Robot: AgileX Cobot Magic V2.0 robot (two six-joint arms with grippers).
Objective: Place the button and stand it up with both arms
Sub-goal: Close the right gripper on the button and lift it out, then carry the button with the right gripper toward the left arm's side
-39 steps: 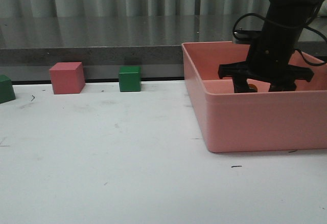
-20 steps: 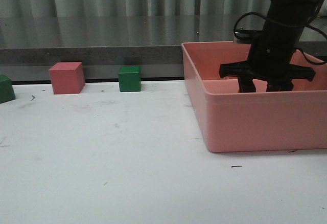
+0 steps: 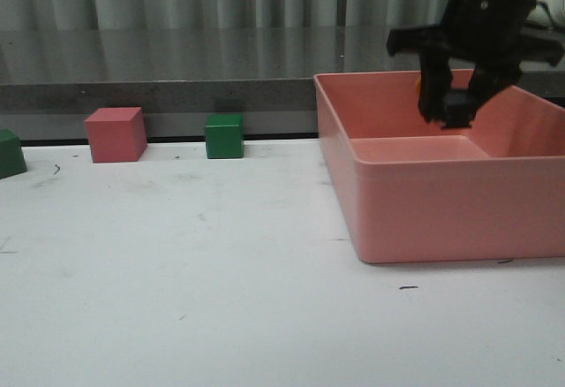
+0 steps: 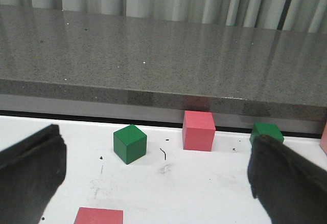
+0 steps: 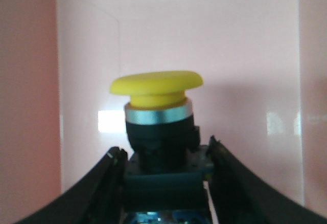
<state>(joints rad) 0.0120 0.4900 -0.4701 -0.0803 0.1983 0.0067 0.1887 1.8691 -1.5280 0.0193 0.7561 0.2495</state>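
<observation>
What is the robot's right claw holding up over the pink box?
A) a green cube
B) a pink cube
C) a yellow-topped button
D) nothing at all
C: in the right wrist view the right gripper is closed on the black body of the button, whose yellow cap shows against the pink bin, while the cubes sit on the table.

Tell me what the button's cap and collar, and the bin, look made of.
Button: cap looks like matte yellow plastic; collar a bright silvery ring, probably metal or metallised plastic. Pink bin: likely moulded plastic, with smooth, slightly glossy walls and rounded corners.
</observation>
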